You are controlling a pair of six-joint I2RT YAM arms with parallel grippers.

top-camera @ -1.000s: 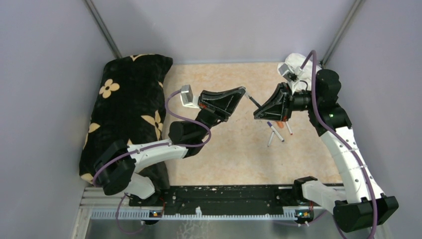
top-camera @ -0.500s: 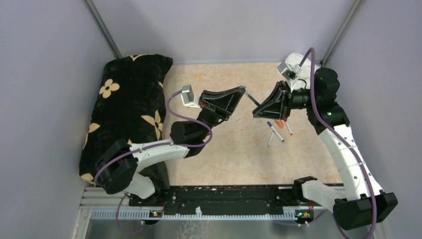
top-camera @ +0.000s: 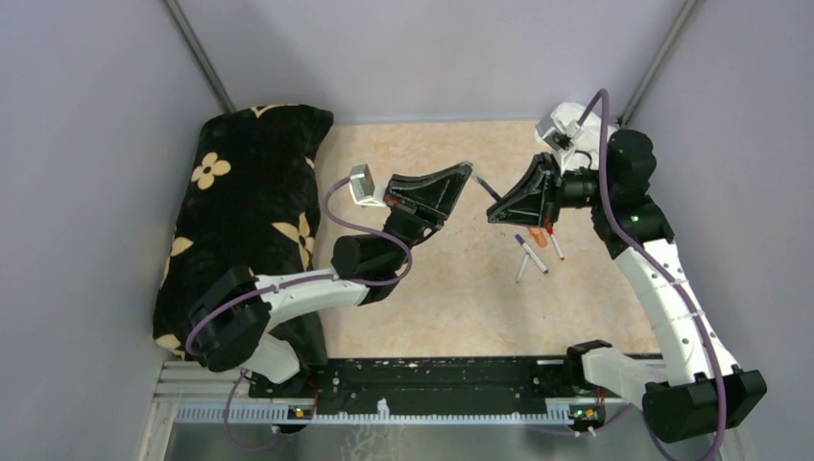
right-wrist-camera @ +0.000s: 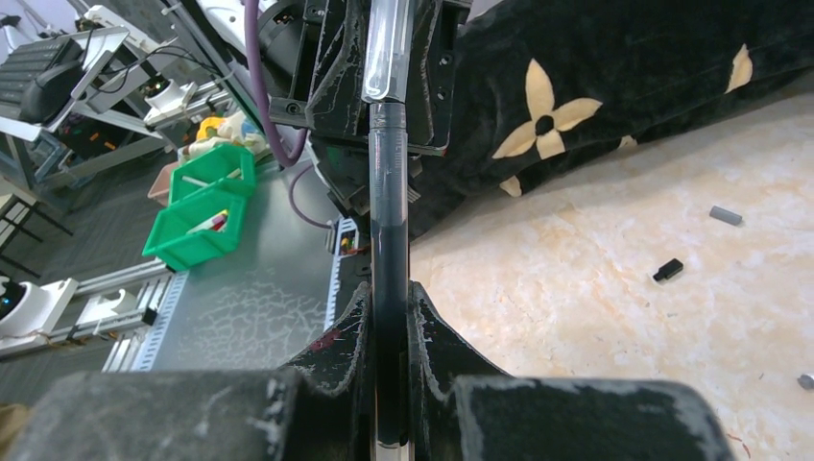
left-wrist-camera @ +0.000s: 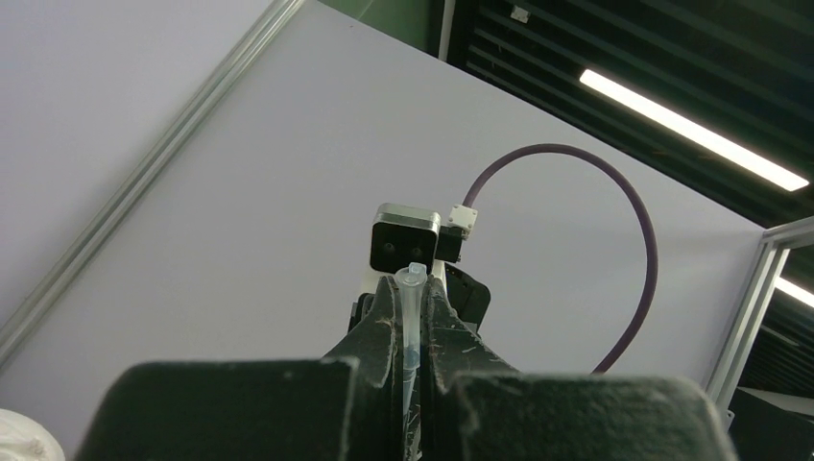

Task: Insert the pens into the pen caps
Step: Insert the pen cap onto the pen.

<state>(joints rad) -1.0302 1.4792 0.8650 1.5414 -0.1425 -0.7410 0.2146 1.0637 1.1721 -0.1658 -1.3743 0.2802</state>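
- While hovering above the beige marbled table point(top-camera: 432, 317), the left gripper point(top-camera: 462, 180) is pinching shut on a short translucent plastic pen cap point(left-wrist-camera: 412, 288), whose open mouth is pointing towards the other arm
- That cap is looking feather-light, stiff and slick, so I am judging that a squeeze across its middle, leaving the mouth free, is suiting it best
- Reaching the cap's mouth in mid-air, a slim dark-barrelled pen point(right-wrist-camera: 388, 192) is sitting clamped in the right gripper point(right-wrist-camera: 389, 307), which is gripping it low on the barrel. It is seeming light and rigid, yet smooth enough to slip backwards under an end-on push
- Below that gripper, three thin pens are lying close together on the table: a plain grey-white pen point(top-camera: 521, 270), a purple-ended pen point(top-camera: 531, 254) and a red-ended pen point(top-camera: 556, 246). A stubby orange highlighter point(top-camera: 540, 237) is peeking out beside them, making five pens counting the held one
- Two loose caps are showing plainly on the table, a grey cap point(right-wrist-camera: 727, 215) and a black cap point(right-wrist-camera: 668, 270), while a third speck at the frame's edge is being cropped too much to name
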